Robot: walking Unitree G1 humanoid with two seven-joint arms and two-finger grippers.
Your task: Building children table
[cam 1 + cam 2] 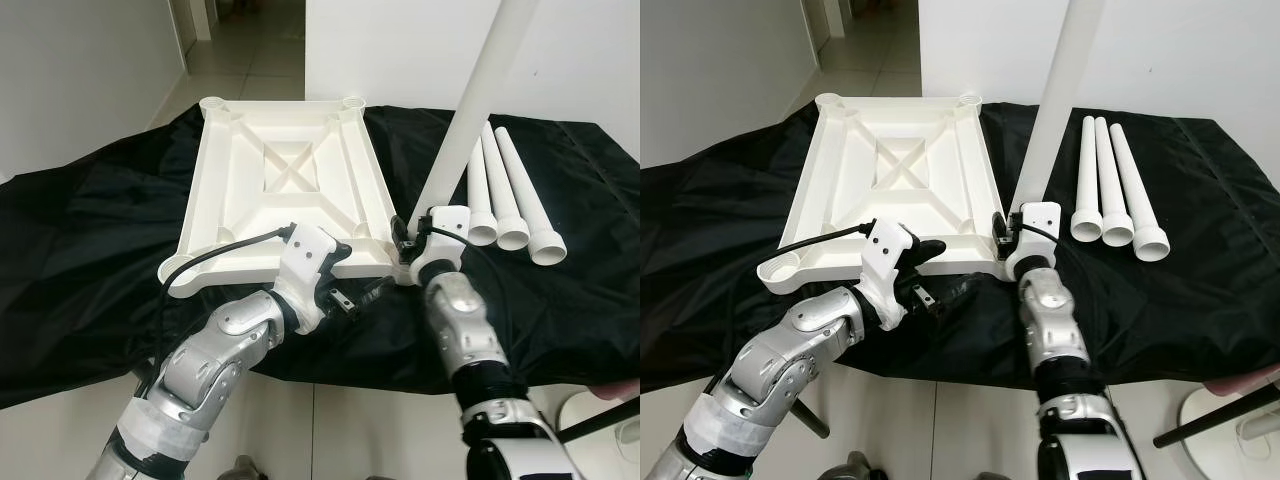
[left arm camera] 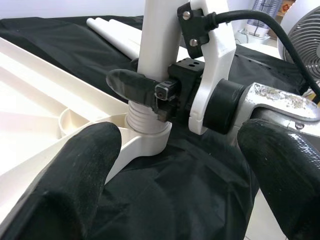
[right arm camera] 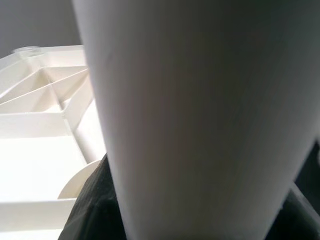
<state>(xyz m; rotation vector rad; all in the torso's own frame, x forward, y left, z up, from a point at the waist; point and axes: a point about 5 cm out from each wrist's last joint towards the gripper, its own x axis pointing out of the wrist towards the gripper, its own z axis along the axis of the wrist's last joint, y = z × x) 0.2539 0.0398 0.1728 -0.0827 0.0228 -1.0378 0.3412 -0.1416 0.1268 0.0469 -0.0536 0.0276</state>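
Gripping upright leg (image 1: 470, 105) in tabletop (image 1: 285, 190) socket: right gripper (image 2: 150, 95); left gripper (image 1: 370, 293) spread wide.

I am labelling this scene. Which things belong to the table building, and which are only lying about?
Job:
- upturned tabletop
- leg standing in its near corner socket, held by the right gripper
- three spare legs
- left gripper, open nearby

Lying about:
- black cloth
- fan
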